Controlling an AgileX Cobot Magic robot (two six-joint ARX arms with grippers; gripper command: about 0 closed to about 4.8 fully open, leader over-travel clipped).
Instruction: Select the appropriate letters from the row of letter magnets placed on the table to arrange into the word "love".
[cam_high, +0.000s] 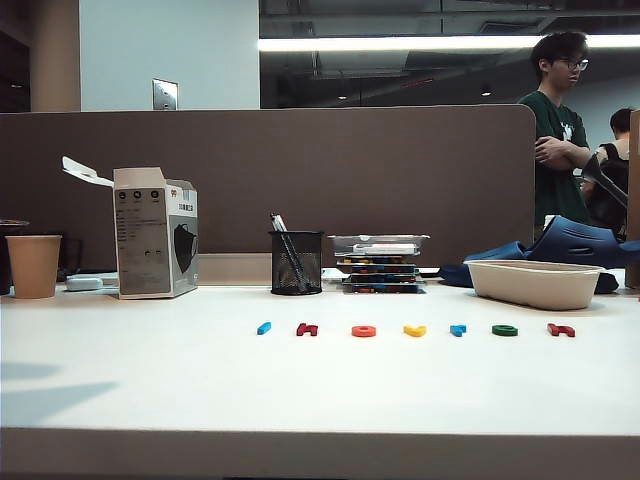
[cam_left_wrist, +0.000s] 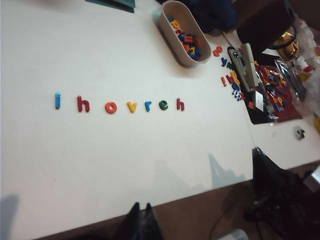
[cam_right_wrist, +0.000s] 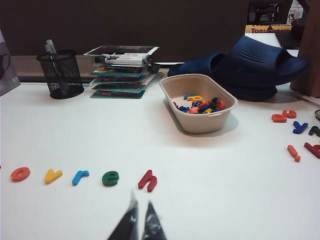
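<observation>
1. Looking across the white table (cam_high: 150, 380), I see seven letters in one row: blue bar (cam_high: 264, 327), dark red h (cam_high: 307, 329), orange ring (cam_high: 364, 331), yellow V (cam_high: 414, 330), light blue r (cam_high: 458, 329), green e (cam_high: 505, 330), second red h (cam_high: 561, 330).
2. Neither arm shows in that exterior view.
3. My left gripper (cam_left_wrist: 141, 220) hangs past the table's near edge, cut off, tips nearly together, empty.
4. My right gripper (cam_right_wrist: 139, 222) sits low, near the second red h, tips narrow, empty.

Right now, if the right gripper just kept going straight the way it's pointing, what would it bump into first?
Probably the dark panel behind the table, straight ahead of the shut right gripper. The green e lies just beside that line. Depth is hard to judge.
</observation>
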